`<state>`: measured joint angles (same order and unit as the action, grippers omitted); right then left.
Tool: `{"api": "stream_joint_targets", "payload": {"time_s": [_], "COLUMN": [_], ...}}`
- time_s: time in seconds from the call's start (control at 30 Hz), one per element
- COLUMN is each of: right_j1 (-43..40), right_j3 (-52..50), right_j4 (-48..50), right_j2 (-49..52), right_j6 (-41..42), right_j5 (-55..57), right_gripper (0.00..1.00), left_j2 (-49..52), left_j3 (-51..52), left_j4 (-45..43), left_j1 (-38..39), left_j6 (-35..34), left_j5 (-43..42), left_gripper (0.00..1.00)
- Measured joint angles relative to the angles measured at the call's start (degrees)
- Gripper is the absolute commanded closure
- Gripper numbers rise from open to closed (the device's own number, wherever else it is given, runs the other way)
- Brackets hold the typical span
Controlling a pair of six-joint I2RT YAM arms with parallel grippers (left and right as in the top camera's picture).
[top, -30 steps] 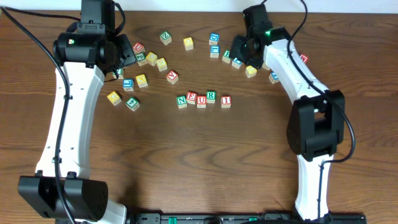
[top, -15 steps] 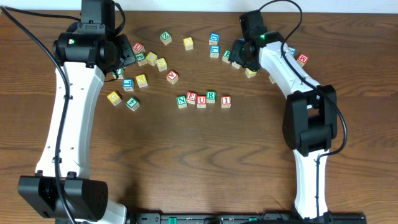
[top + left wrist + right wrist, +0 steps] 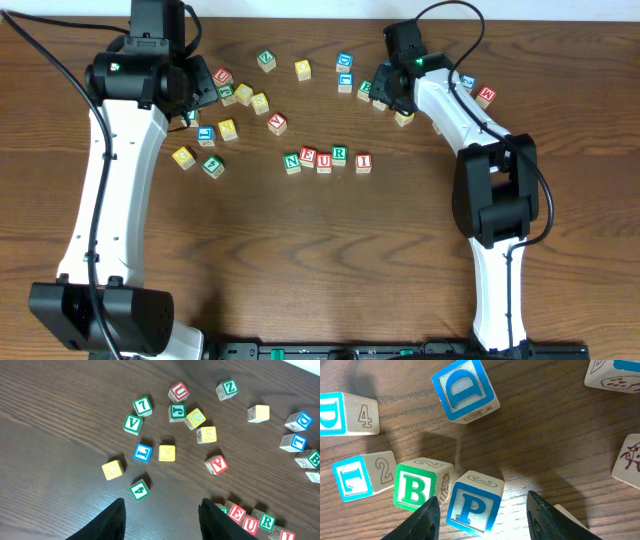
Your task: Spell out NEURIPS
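Between right hand fingers, P cube (blue)

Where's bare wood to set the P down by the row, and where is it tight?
Bare: right of the I, up to the right arm, and all the table below the row. Tight: around the P, with B close beside, and the left cluster.

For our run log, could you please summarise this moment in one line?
letter row: NEURI | right gripper: open over P block, not gripped | left gripper: open, empty
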<state>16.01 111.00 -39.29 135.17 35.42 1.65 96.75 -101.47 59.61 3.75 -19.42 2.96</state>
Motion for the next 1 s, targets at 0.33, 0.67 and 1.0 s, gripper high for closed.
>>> {"api": "stream_joint_targets", "payload": {"time_s": [0.33,0.67,1.0], "right_j1": [0.0,0.0,0.0], "right_j3": [-0.07,-0.07,-0.42], "right_j4": [0.31,1.01,-5.46], "right_j2": [2.58,2.69,-1.42], "right_j6": [0.13,-0.52,-5.64], "right_j5": [0.28,0.11,-2.32], "right_gripper": [0.64,0.83,0.7], "left_j2": [0.0,0.0,0.0], "left_j3": [0.0,0.0,0.0], "left_j4": [0.0,0.0,-0.02], "left_j1": [0.0,0.0,0.0], "left_j6": [0.09,0.17,0.2], "left_j5": [0.02,0.0,0.02], "left_gripper": [0.48,0.48,0.41]}}
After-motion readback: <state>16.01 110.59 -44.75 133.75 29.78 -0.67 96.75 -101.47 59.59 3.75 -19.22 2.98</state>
